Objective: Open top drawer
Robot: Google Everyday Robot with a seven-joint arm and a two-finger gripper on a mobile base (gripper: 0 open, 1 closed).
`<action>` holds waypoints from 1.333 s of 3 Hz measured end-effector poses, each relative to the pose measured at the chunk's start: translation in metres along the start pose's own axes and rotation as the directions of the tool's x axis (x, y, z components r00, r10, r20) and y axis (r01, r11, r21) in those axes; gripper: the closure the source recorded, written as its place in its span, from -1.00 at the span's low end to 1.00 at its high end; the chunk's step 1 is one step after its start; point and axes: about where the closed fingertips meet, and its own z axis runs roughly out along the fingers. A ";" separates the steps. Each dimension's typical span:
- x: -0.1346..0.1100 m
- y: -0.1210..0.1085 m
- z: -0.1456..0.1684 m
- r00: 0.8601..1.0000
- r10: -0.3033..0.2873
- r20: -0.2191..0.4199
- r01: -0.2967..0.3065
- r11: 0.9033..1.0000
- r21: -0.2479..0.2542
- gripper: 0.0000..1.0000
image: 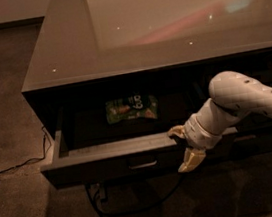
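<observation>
Top drawer (107, 154) stood pulled well out, with a green packet (131, 108) on its floor near the back. Hand (179, 149) was at the front panel right of the pull handle (143, 164), closing on it: one finger over the top rim, the other hanging in front.

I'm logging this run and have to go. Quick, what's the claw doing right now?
Claw: half open, closing on the front edge of the pulled-out top drawer.
</observation>
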 end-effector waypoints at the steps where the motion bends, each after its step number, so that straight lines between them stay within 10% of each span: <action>1: 0.003 0.016 0.000 1.000 -0.011 0.013 0.011 1.000 0.000 0.30; 2: 0.003 0.017 0.000 1.000 -0.010 0.013 0.010 1.000 0.000 0.26; 4: 0.003 0.017 0.000 1.000 -0.010 0.013 0.010 1.000 0.000 -0.67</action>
